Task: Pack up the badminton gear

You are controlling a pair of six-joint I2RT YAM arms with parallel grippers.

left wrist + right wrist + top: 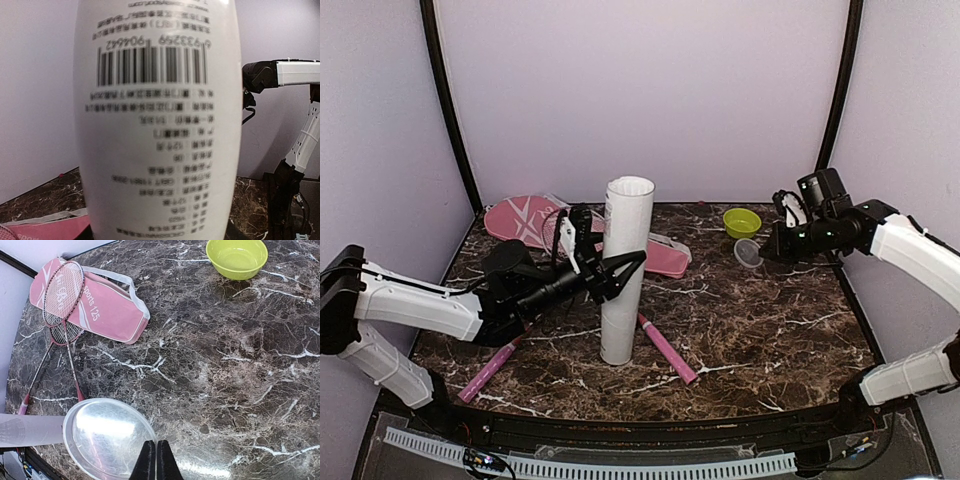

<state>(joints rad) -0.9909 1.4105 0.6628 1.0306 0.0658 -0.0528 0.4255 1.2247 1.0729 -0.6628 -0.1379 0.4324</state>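
Observation:
The tall white tube (626,262) is held upright above the table with its top open. My left gripper (618,270) holds it round its middle, and its printed label (157,125) fills the left wrist view. My right gripper (766,250) (155,462) is shut on the rim of a clear round lid (748,252) (106,437), held above the table at the right. Two rackets (62,290) lie with their heads on the pink racket cover (525,220) (100,307). Their pink handles (668,348) (488,370) stick out on either side of the tube's base.
A small lime-green bowl (741,221) (236,257) sits at the back right, just behind the lid. Lilac walls with black corner posts close in the dark marble table (770,330) on three sides.

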